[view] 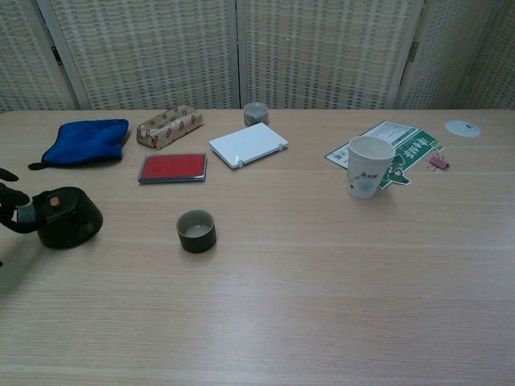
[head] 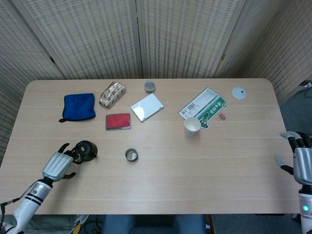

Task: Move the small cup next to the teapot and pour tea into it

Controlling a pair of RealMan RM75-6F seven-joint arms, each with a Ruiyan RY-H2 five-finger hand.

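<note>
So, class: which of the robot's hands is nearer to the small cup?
Left. The left hand sits beside the teapot, a short way left of the small cup. The right hand is at the table's far right edge.

- Left hand (head: 57, 165): ridged silver-grey back plate, black fingers (head: 64, 145), black-and-white banded wrist on a white forearm.
- Right hand (head: 302, 162): same silver-grey shell, dark fingers with pale grey tips, and a small green light glowing on the white wrist below.
</note>
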